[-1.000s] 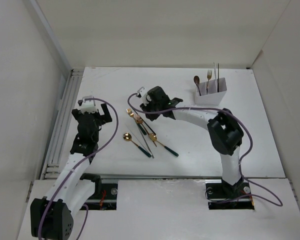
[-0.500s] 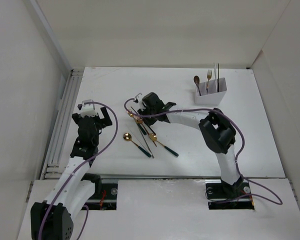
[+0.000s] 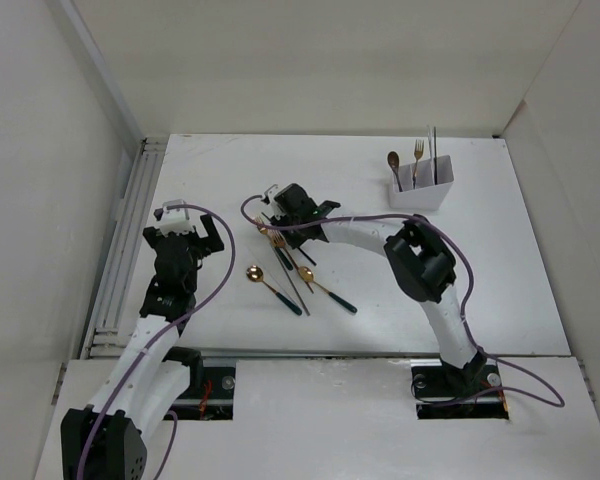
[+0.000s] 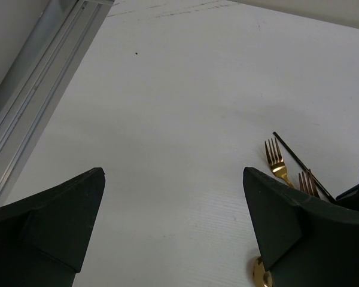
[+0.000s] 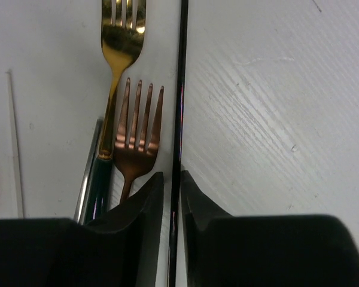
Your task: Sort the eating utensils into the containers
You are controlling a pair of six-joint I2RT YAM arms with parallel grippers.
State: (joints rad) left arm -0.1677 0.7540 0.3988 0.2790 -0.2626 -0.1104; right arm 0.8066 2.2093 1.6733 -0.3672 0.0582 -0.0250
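My right gripper point(image 5: 172, 185) sits low over the loose utensils, its jaws closed to a narrow slit around a thin dark chopstick point(image 5: 182, 89) that lies on the table. Just left of it lie a copper fork point(image 5: 137, 137), a gold fork point(image 5: 122, 42) with a dark green handle point(image 5: 99, 185), and a pale stick point(image 5: 13, 137). In the top view this gripper point(image 3: 280, 205) is at the far end of the utensil pile point(image 3: 285, 265). My left gripper point(image 4: 173, 179) is open and empty, left of the pile. The white bin point(image 3: 421, 189) stands at the far right.
The bin holds a spoon point(image 3: 394, 162), a fork point(image 3: 416, 155) and one pale and one dark chopstick point(image 3: 434, 150) standing upright. Two gold spoons point(image 3: 253, 272) point(image 3: 306, 273) lie nearer the arms. A metal rail point(image 4: 30, 101) runs along the table's left edge. Purple cables loop over both arms.
My right gripper has moved left and down onto the far end of the pile, over the dark chopstick. The left arm has shifted only slightly.
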